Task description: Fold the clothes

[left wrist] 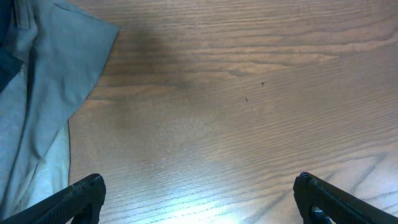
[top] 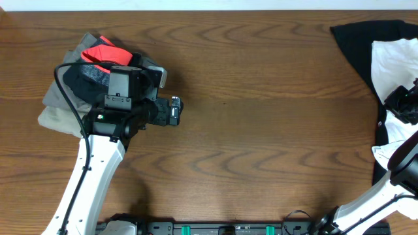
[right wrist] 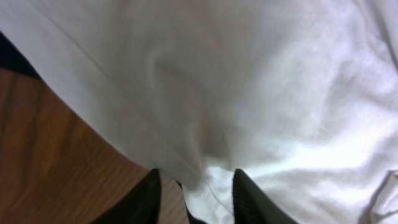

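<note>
Arms first: left arm (top: 98, 163) comes up from the near-left edge of the tabletop (top: 261, 98) and bends over the pile (top: 62, 108), a heap of grey-beige, dark and red clothes on the left side. Its wrist sits right above that heap. The left claw (top: 176, 111) pokes out just past the pile's right edge, over bare wood. From its own camera the two fingers are spread wide and released, gripping nothing, with only a grey corner of the pile showing off to one side.

Right arm (top: 372, 202) reaches in from the near-right corner, mostly cut off by the frame. Its wrist hangs over the shirt (top: 392, 62) at the far right edge. The shirt is white and rumpled, lying on top of a black cloth (top: 359, 32) in the far-right corner, and both run partly out of view. Up close, the right claw (right wrist: 194, 186) has its fingers drawn near each other, with a ridge of white shirt fabric bunched between them, so it's still closing on the shirt. A bit of wood shows past the shirt's edge.
</note>
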`<state>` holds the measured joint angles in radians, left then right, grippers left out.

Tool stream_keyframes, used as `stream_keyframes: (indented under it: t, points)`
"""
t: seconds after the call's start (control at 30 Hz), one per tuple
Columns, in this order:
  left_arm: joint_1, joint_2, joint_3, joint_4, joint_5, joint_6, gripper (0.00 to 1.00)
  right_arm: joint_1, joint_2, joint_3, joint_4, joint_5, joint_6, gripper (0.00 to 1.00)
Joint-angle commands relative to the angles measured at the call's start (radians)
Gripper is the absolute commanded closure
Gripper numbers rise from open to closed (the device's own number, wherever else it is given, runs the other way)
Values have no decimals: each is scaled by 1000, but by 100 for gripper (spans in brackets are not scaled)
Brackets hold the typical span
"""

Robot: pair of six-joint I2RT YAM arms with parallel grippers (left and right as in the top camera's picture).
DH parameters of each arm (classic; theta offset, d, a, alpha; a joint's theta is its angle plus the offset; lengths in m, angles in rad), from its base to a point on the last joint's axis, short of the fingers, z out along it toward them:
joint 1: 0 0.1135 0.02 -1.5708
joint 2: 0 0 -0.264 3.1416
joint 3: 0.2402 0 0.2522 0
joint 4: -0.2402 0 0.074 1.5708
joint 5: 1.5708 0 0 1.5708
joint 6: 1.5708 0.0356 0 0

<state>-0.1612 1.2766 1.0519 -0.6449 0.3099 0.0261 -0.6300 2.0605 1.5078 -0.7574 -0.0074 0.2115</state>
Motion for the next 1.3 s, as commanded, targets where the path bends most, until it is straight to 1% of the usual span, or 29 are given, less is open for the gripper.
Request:
stream_keyframes:
  t: [0.0,0.07,0.1,0.13,0.17,0.2,0.23,0.27,0.33,0.4,0.47,0.57,0.73,0.8,0.93,1.1,1.27]
  points:
    - [-3,-3,22,-3,-8,5,2,-6,-5,-26,21,10,-3,71]
    - [-3,-3,22,-3,-8,5,2,-10,-5,-30,30,11,-3,76]
    - [-3,-3,22,-3,-8,5,2,-13,-5,-30,33,10,-3,76]
    - [-3,-3,22,-3,-8,5,2,-15,-5,-30,34,6,-3,74]
    - [-3,-3,22,-3,-8,5,2,-16,-5,-30,32,6,-3,67]
    - [-3,-3,22,-3,-8,5,2,-17,-5,-31,26,4,-3,65]
    - [-3,-3,22,-2,-8,5,2,-17,-5,-31,22,4,-3,69]
    - [-3,-3,22,-2,-8,5,2,-17,-5,-32,21,4,-3,78]
    - [-3,-3,22,-3,-8,5,2,-17,-5,-32,23,4,-3,85]
    - [-3,-3,22,-6,-5,5,2,-18,-6,-29,24,3,-3,99]
    - [-3,-3,22,-7,-5,5,2,-18,-17,-21,17,-21,-3,99]
    - [-3,-3,22,-5,-6,6,2,-18,-82,-7,14,-157,-6,99]
    - [-3,-3,22,-1,-8,6,2,-1,-267,-4,39,-514,-26,99]
    - [-3,-3,22,-1,-9,6,2,30,-335,-4,40,-561,-26,99]
    - [-3,-3,22,-1,-9,6,2,147,-415,-4,24,-557,-26,99]
    - [-3,-3,22,-2,-8,6,2,326,-411,-5,9,-553,-26,99]
    - [-3,-3,22,-2,-8,5,2,505,-391,-5,12,-412,-48,99]
